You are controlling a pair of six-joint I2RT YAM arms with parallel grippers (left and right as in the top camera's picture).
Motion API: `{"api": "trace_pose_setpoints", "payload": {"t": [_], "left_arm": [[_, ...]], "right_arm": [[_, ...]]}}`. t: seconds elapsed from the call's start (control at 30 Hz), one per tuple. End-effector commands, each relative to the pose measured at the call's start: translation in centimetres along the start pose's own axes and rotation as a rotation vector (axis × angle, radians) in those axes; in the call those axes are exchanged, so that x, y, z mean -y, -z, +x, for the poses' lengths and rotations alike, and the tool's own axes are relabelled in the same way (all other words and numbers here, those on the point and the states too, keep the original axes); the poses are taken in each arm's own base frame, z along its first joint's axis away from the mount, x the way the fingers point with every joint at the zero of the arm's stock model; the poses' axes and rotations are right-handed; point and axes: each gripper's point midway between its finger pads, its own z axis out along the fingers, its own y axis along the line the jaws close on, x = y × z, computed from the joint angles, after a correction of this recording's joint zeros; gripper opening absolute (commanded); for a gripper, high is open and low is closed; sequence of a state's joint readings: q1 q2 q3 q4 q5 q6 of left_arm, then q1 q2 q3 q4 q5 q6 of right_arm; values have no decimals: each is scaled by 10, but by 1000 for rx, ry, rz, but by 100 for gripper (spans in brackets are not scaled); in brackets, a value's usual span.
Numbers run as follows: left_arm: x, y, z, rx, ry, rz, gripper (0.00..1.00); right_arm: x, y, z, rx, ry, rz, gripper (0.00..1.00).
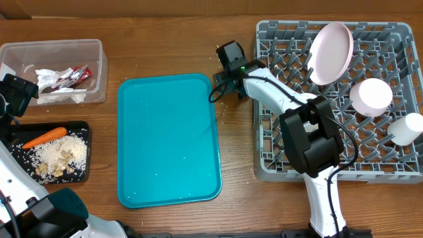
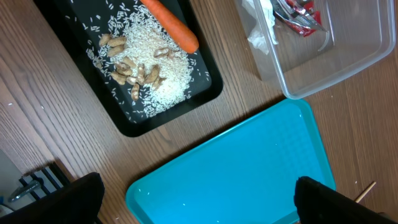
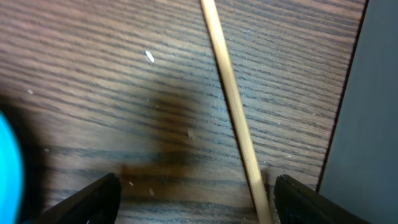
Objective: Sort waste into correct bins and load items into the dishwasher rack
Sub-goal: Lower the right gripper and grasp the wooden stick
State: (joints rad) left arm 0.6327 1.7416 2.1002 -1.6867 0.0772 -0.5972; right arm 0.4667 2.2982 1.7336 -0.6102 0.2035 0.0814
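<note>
Sorting looks nearly finished, judging by how things lie: crumpled white napkins (image 1: 53,92) and a shiny red wrapper (image 1: 73,78) sit in the clear plastic tub (image 1: 100,66), while an orange carrot piece (image 1: 45,137) and a heap of beige, grainy scraps (image 1: 59,158) lie in the shallow black tray (image 1: 79,127). The flat teal tray (image 1: 168,139) carries only a few specks.

Loading is partly done. The grey lattice rack (image 1: 271,168) holds a pale pink plate (image 1: 332,53) leaning on edge among the pegs, a round whitish bowl (image 1: 370,97) and a small white cup (image 1: 404,129). A second bowl and the fork I cannot find in any view.

What plainly remains is the thin wooden stick (image 3: 230,93) — smooth, straight and pale, lying on the dark-grained bench (image 3: 93,74) in the gap between teal tray and rack. The right claw (image 3: 194,186) hangs low over it, released, its fingers spread either side with the stick nearer one of them — not gripped. The left claw (image 2: 199,202) is spread wide and empty, looking down on a corner of the teal tray beside the black tray.
</note>
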Motion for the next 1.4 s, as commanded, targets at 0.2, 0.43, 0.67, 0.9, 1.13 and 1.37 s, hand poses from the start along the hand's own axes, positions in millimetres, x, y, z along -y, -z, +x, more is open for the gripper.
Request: {"api": "trace_pose_setpoints", "payload": {"t": [0.2, 0.43, 0.67, 0.9, 1.13, 1.37], "left_arm": [[-2, -2, -1, -2, 12, -10, 100], [-2, -2, -1, -2, 11, -11, 100], [-2, -2, -1, -2, 11, -10, 100], [-2, -2, -1, -2, 12, -10, 100], [-2, -2, -1, -2, 12, -11, 100], [-2, -2, -1, -2, 12, -10, 100]], "right_arm": [[2, -21, 19, -69, 41, 20, 83], [-28, -24, 35, -132, 16, -131, 83], [-34, -19, 47, -190, 16, -174, 83], [-33, -7, 34, -191, 22, -173, 72], [-32, -5, 41, -216, 88, -174, 42], [-31, -4, 48, -244, 78, -170, 16]]}}
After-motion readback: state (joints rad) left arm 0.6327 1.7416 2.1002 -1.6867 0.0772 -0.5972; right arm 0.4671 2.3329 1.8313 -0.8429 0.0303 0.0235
